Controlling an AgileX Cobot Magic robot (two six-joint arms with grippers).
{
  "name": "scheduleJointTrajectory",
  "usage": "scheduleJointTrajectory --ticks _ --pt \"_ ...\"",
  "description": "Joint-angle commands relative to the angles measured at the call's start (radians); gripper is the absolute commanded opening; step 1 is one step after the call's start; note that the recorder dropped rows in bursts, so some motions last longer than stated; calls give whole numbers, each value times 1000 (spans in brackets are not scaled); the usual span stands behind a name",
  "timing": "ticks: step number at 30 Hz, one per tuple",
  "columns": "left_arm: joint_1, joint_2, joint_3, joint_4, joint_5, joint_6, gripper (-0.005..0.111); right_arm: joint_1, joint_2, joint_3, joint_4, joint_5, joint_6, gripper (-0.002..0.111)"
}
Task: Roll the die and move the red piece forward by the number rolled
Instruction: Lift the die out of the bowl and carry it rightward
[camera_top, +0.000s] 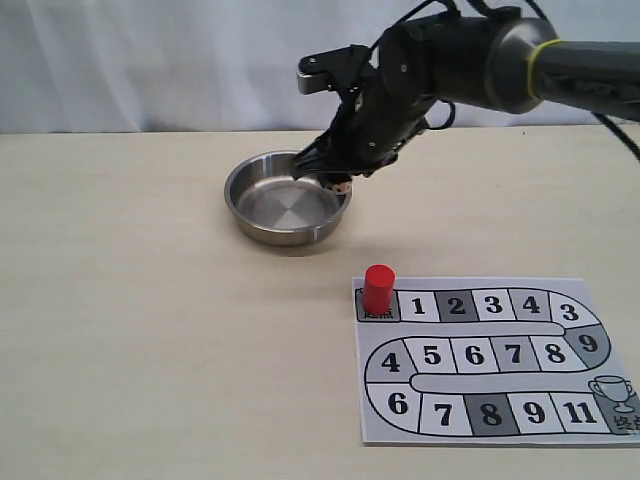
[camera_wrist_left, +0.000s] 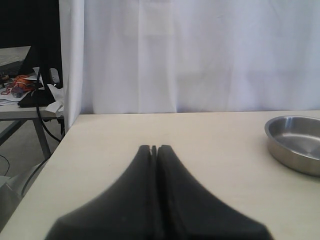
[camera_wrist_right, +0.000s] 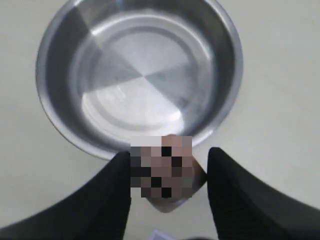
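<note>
White curtain (camera_wrist_left: 200, 55) behind pale table (camera_top: 150, 350), cluttered desk (camera_wrist_left: 20, 107) aside.

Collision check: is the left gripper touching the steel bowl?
Apart. The left wrist view shows a stretch of table between the shut left gripper and the steel bowl.

A: What colour is seen between the fingers of the black right gripper (camera_wrist_right: 169, 155)?
B: A beige die (camera_wrist_right: 162, 172), dark-spotted. Beyond it, a silver bowl (camera_wrist_right: 140, 75) is shown.
A: And the board (camera_top: 480, 360)?
B: White, grey-checked, numbered in black, and topped by a red piece (camera_top: 379, 288).
</note>
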Motion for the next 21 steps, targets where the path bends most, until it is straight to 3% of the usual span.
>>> scheduleJointTrajectory --ticks 1,12,16,21 --pt "0 -1 -5 -1 -13 -2 0 -73 -100 138 -22 -57 9 4" --pt "0 -1 -5 -1 -13 -2 0 -300 -177 368 -253 -75 41 4" --pt "0 -1 -5 -1 -13 -2 0 -369 -177 385 -398 -81 165 4" --pt "0 -1 -5 -1 -13 -2 0 -467 -177 385 -451 -79 173 4"
